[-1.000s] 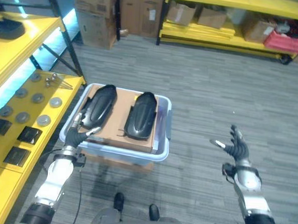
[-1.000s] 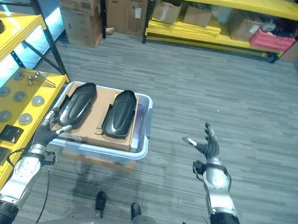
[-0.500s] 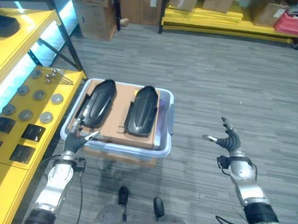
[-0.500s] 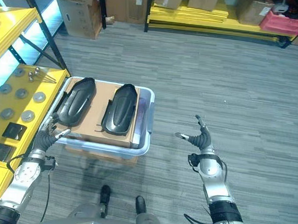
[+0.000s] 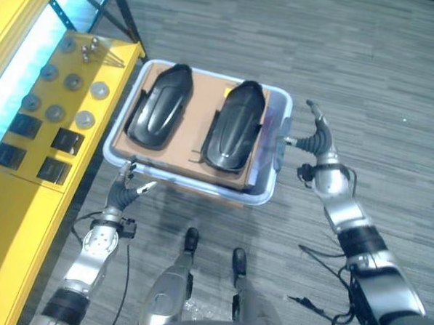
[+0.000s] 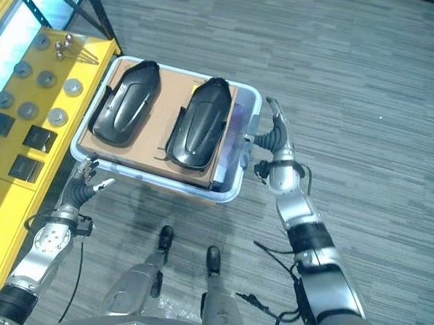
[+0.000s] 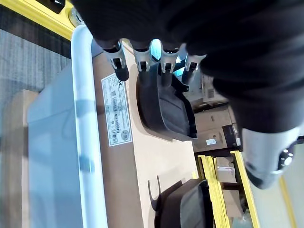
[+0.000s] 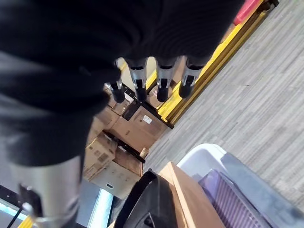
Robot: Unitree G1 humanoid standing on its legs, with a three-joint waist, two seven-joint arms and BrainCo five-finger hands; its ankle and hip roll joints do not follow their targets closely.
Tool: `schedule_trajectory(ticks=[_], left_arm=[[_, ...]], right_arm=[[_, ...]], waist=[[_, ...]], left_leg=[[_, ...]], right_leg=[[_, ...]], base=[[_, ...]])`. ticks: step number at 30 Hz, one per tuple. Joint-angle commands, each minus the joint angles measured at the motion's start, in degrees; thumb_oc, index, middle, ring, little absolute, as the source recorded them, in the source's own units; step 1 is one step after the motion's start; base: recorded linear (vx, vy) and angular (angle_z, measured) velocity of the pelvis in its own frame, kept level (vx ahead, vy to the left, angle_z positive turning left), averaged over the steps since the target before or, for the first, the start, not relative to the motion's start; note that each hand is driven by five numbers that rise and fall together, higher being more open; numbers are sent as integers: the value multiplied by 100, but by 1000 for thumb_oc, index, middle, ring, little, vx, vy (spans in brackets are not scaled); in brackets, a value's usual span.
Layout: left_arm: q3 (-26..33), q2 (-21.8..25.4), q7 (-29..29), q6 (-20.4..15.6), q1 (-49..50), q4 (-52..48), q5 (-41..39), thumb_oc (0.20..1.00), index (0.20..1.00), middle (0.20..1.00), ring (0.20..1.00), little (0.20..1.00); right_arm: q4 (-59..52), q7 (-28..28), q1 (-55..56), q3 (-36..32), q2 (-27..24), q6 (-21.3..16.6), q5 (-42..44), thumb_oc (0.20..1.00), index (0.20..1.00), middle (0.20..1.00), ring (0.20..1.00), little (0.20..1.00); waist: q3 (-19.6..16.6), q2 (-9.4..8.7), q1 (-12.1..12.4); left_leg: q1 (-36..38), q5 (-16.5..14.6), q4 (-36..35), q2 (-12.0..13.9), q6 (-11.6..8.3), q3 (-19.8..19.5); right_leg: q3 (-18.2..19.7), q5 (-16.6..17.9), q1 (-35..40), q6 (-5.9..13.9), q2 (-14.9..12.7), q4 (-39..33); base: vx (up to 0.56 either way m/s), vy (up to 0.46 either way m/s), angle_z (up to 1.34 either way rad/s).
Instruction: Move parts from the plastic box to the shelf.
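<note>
Two black parts, long and shell-shaped, side by side on a brown cardboard box (image 5: 196, 136) inside one pale plastic box (image 5: 268, 191) on top of another cardboard box. Left part (image 5: 160, 108) and right part (image 5: 236, 124) both lying lengthwise away from the robot, narrower rounded ends toward the far side of the box, long axes nearly parallel and leaning slightly rightward at the far end.

Furthest left: yellow shelf (image 5: 14, 217), carrying seven grey round discs (image 5: 84, 118) in two rough rows, four dark square pieces (image 5: 67, 140) nearer the robot, and a small cluster of metal bolts (image 5: 92, 48) at the far end.

Left hand (image 5: 125, 195) just off the box's near left corner, fingers straight and spread, holding nothing; in the left wrist view, fingertips (image 7: 121, 73) hovering over the box rim and cardboard.

Right hand (image 5: 317, 139) just beside the box's right wall, fingers loosely extended, thumb toward the rim, empty.
</note>
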Motion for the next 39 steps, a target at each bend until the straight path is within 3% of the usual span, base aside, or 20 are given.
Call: schedule_trajectory(ticks=[1,15,25,39], left_arm=[[-24,175,211,-458,-318,-130,-151,1000,1000,1000,1000,1000],[-160,174,397,-543,-609,47,-271,1000,1000,1000,1000,1000],[-294,163,450,-607,-867,149,-312,1000,1000,1000,1000,1000],[-247,56,645,-547,-959,247,-249,1000,1000,1000,1000,1000]], right_arm=[[42,-352,-517,87,-365,-94,-160,1000,1000,1000,1000,1000],[1275,-259,-1515,773,-421,100,-103,1000,1000,1000,1000,1000],[1966,-162,-2049,1177,-320,41,63,1000,1000,1000,1000,1000],[640,-935,-1800,509,-186,177,-604,1000,1000,1000,1000,1000]], waist=[[-40,-81,190],[221,-22,336],[331,28,410],[247,56,355]], left_leg=[[484,-1024,221,323,-395,288],[118,-939,242,229,-401,203],[-61,-891,254,186,-422,167],[-18,-972,255,168,-369,159]], right_leg=[[-376,-644,-449,575,-339,676],[-424,-522,-769,651,-384,686],[-489,-463,-895,687,-404,672],[-566,-534,-866,711,-451,725]], base=[[-2,25,5],[0,4,1],[-5,2,5],[-2,2,3]])
